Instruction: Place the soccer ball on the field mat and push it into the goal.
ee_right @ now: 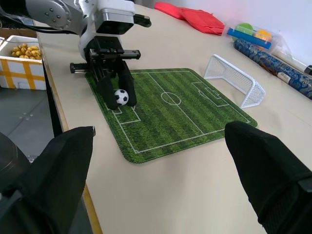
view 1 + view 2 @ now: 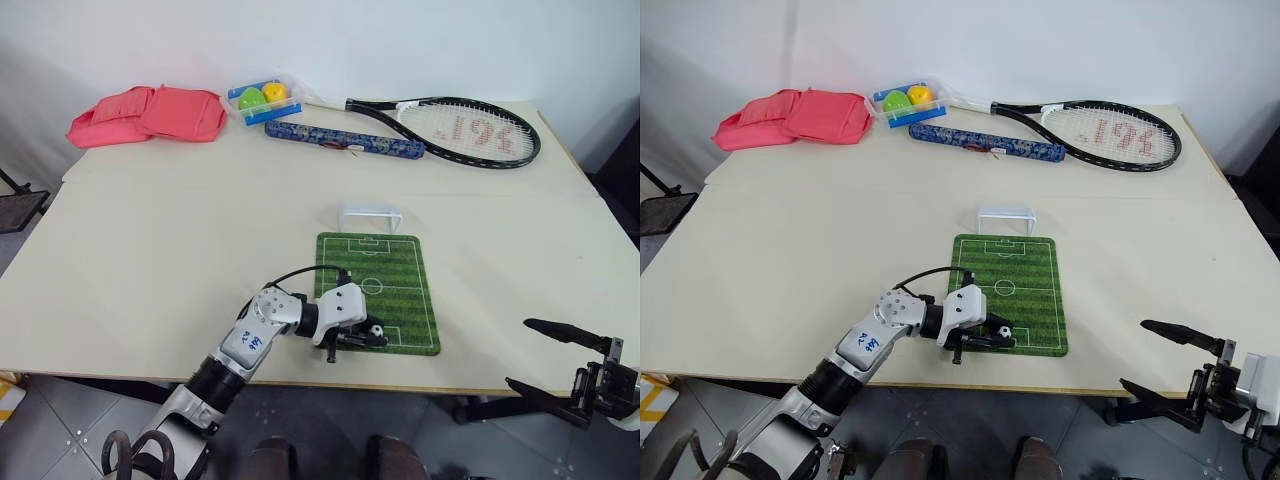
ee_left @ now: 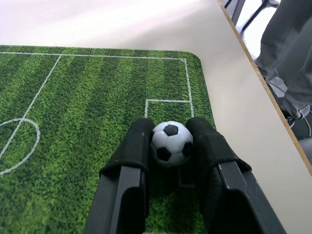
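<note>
Left gripper (image 2: 372, 335) is closed on the soccer ball (image 2: 375, 331), the two black fingers (image 3: 131, 156) pinching it from either side, low in the centre of the left eye view. Ball sits at the near end of the field mat (image 2: 400, 285), by the white box lines at that end; from the left wrist view it looks to be at or just above the green surface, though I cannot tell whether it is resting on it. Right gripper (image 2: 560, 362) stands with its fingers wide apart and empty at the lower right of the frame, off the table edge and well apart from the mat. Goal (image 2: 369, 215) stands upright on the bare table (image 2: 150, 260) just beyond the mat's far end, above the mat in the frame, its mouth facing down the pitch toward the ball. Finding: the placing step is in hand and nearly done; the ball is over the mat but not yet released. Next move, in my judgement, calls for opening my left fingers gently so the ball settles without rolling, then bringing a fingertip behind it on the near side and pushing straight up the mat's length. Ball is small and round, so an off-centre push would likely send it wide of the goal mouth.
</note>
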You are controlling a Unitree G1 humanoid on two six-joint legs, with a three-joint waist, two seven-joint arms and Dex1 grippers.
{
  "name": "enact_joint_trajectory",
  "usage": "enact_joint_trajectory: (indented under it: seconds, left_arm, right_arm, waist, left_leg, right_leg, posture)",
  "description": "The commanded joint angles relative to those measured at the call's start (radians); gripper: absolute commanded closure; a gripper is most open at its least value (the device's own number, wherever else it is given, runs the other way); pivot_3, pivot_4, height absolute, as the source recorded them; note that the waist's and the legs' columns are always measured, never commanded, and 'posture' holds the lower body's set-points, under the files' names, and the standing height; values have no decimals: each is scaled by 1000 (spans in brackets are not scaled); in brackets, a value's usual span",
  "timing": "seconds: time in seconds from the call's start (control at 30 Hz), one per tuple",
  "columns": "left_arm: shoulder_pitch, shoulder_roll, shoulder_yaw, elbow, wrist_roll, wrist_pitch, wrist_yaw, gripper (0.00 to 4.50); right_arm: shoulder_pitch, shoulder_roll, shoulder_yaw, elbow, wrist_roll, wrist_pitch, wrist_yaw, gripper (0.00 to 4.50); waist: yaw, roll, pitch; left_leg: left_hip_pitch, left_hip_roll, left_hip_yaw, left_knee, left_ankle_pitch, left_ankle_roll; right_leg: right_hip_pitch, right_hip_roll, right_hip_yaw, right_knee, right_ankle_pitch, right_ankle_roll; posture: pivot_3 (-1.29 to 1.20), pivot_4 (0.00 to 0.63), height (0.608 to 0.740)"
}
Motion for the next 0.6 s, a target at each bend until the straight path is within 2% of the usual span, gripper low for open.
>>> enact_joint_trajectory:
  seconds: [0.03,0.07,0.17,0.27,0.6]
  left_arm:
    - [13,-9,-17,-33,-2,12,-17,3305]
    - [14,-9,-18,-36,-3,13,-22,3305]
    - [14,-14,-11,-39,-12,13,-29,2654]
    - [11,-16,-7,-34,-3,-8,-26,1768]
    - [5,-22,2,-23,7,-49,-15,1768]
  right_arm:
    - [7,7,-4,-32,-1,6,-19,0]
    - [7,8,-3,-35,-3,8,-22,0]
    - [9,11,-1,-43,-7,13,-30,0]
    - [11,13,0,-49,-10,18,-36,0]
    - [-4,15,18,-55,-15,38,-50,0]
  waist:
    - [0,0,0]
    - [0,0,0]
    - [0,0,0]
    - [0,0,0]
    - [-1,0,0]
  left_leg:
    - [0,0,0,0,0,0]
    - [0,0,0,0,0,0]
    - [0,0,0,0,0,0]
    - [0,0,0,0,0,0]
    - [0,0,0,0,0,0]
  right_leg:
    - [0,0,0,0,0,0]
    - [0,0,0,0,0,0]
    - [0,0,0,0,0,0]
    - [0,0,0,0,0,0]
    - [0,0,0,0,0,0]
  posture:
    - [0,150,740]
    - [0,150,740]
    - [0,150,740]
    - [0,150,740]
    - [0,150,740]
